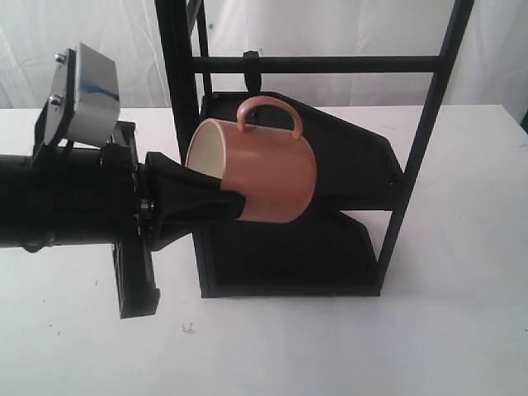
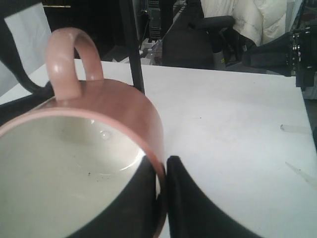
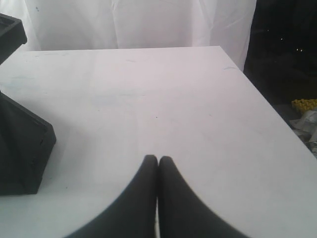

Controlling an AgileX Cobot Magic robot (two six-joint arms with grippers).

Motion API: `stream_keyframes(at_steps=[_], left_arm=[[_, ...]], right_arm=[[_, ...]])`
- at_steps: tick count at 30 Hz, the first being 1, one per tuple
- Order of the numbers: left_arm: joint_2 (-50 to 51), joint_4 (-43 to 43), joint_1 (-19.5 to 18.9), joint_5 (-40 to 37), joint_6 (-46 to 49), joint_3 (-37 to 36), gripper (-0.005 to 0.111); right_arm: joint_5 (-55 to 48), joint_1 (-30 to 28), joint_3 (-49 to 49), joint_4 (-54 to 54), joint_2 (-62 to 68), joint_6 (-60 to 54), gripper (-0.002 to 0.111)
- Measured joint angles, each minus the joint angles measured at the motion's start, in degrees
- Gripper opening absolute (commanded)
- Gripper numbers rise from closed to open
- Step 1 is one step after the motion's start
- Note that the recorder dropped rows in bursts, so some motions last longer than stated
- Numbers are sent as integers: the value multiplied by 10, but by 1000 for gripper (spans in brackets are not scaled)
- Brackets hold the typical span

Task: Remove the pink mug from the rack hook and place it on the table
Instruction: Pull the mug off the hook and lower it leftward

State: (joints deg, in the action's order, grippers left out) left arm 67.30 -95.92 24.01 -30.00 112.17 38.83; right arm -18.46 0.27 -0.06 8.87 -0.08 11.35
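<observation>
— Which step are we on?
— I'm holding the salmon-pink cylindrical mug [image 1: 272, 177] free of the small black metal peg hook [image 1: 251, 73], which is sitting at eleven o'clock above it, threading nothing. My left hand [image 1: 235, 206] is pinching the rim at seven o'clock, with one finger inside.
— And the right?
— The right hand [image 3: 158, 159] is idling closed, gripping nothing.
— Next?
— I'm judging it needs backing away from the tall black metal rack [image 1: 177, 99], then uprighting and lowering onto the white surface [image 1: 462, 313].

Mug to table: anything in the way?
Left end effector grips the pink mug by its rim. The rack's slanted shelves sit under or behind it; depth unclear. Open table lies beside the rack.
</observation>
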Motion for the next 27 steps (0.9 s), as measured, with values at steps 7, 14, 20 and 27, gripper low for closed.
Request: stream_keyframes(at_steps=[7, 14, 20, 27], left_arm=[[-67, 41, 0, -5, -1, 0, 6], [-120, 161, 0, -24, -125, 1, 6], [-133, 264, 0, -141, -209, 1, 6], [-136, 294, 0, -254, -239, 1, 6]], right_arm=[[0, 0, 0, 0, 0, 0, 0], [0, 0, 0, 0, 0, 0, 0], [0, 0, 0, 0, 0, 0, 0], [0, 0, 0, 0, 0, 0, 0]])
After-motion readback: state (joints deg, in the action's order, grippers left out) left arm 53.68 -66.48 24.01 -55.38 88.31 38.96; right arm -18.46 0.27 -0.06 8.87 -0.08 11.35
